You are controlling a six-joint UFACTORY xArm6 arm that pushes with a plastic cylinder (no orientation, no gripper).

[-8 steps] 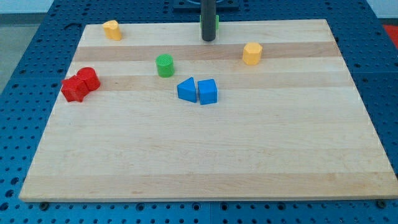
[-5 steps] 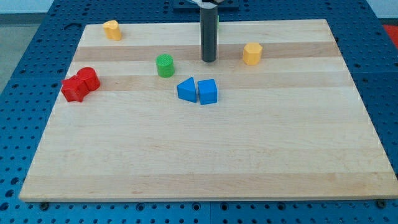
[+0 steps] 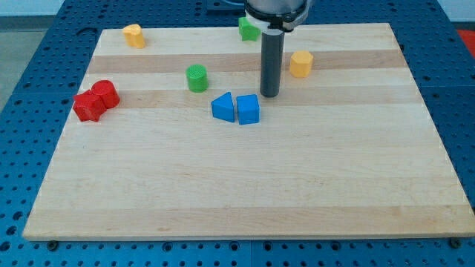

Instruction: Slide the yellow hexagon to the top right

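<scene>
The yellow hexagon (image 3: 300, 64) stands on the wooden board (image 3: 245, 185) in the upper right part, right of the view's centre. My tip (image 3: 269, 95) touches the board below and to the left of the hexagon, a short gap apart from it. It is just above and to the right of the two blue blocks.
Two blue blocks (image 3: 236, 108) sit side by side near the centre. A green cylinder (image 3: 197, 78) is to their upper left. A green block (image 3: 249, 29) is at the top edge. A yellow block (image 3: 133, 35) is at top left. Two red blocks (image 3: 96, 100) are at left.
My tip has moved from the top edge down and to the right, to below-left of the yellow hexagon. The green block at the top now shows. No block has moved.
</scene>
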